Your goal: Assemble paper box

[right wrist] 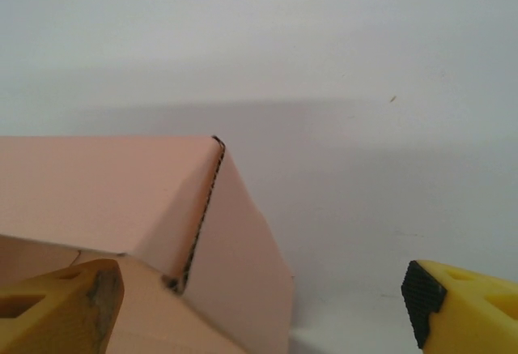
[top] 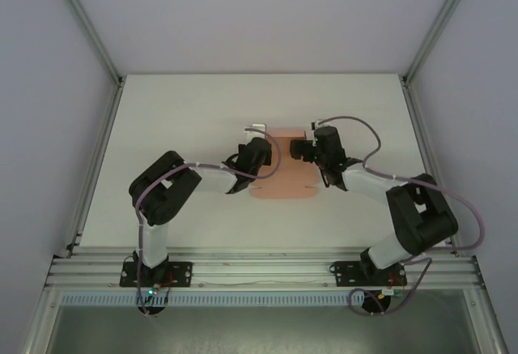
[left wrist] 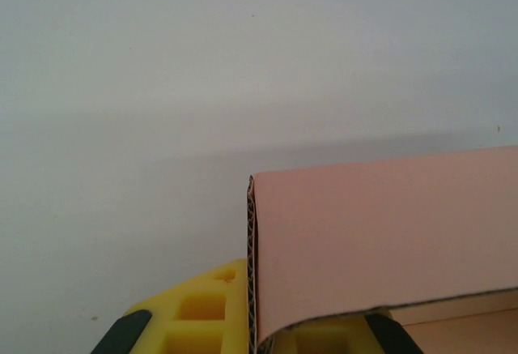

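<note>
The salmon-pink paper box (top: 283,182) lies partly folded at the middle of the table, between both arms. My left gripper (top: 257,154) is at its far left corner. In the left wrist view an upright wall of the paper box (left wrist: 380,232) stands with its corrugated edge pinched between the yellow fingers (left wrist: 194,317) of the left gripper (left wrist: 255,334). My right gripper (top: 311,150) is at the far right corner. It (right wrist: 261,305) is wide open around a raised corner of the paper box (right wrist: 121,192), whose side flap slopes down toward the table.
The white table (top: 186,111) is enclosed by pale walls and aluminium posts (top: 85,26) at the back corners. A metal rail (top: 259,269) runs along the near edge and carries both arm bases. Bare table lies beyond the box and to both sides.
</note>
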You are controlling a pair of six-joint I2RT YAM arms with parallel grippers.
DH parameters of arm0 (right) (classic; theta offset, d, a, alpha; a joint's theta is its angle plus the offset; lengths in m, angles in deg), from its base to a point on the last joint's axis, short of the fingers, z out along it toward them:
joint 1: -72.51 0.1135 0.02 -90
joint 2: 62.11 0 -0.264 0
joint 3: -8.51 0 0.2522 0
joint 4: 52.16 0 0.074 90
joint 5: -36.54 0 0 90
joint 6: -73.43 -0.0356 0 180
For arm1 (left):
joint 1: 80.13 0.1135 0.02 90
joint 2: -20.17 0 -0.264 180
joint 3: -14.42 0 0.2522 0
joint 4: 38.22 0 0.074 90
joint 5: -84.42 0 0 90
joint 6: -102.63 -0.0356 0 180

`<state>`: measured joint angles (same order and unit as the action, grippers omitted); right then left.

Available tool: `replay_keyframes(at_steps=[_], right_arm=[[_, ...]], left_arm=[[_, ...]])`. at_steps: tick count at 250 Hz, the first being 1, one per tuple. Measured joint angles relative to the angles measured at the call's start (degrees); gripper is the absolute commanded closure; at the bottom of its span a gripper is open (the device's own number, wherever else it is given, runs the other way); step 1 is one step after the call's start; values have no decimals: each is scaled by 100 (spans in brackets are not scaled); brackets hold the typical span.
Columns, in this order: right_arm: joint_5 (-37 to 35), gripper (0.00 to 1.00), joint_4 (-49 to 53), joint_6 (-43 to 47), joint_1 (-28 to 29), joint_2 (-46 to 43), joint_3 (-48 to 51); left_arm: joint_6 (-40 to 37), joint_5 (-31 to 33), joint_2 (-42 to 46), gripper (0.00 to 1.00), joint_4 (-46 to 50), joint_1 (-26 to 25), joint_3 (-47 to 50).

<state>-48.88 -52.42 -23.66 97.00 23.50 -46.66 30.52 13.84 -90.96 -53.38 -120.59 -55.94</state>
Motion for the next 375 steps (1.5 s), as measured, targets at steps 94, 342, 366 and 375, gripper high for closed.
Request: replay_keyframes(at_steps=[94,342,366,375], right_arm=[[-693,0,389,-737,-610,-1941,310],[-608,0,2881,-874,-994,-2833,90],[-608,0,2879,-872,-994,-2785,90],[-608,0,2879,-872,-1001,-2767,90]], left_arm=[[-765,-219,219,100,428,48,-26],[-6494,-1530,-2107,100,9482,-140,-5799],[-6487,-1279,-2177,100,9377,-170,-5801],[-6487,-1191,-2190,100,9311,-173,-5801]])
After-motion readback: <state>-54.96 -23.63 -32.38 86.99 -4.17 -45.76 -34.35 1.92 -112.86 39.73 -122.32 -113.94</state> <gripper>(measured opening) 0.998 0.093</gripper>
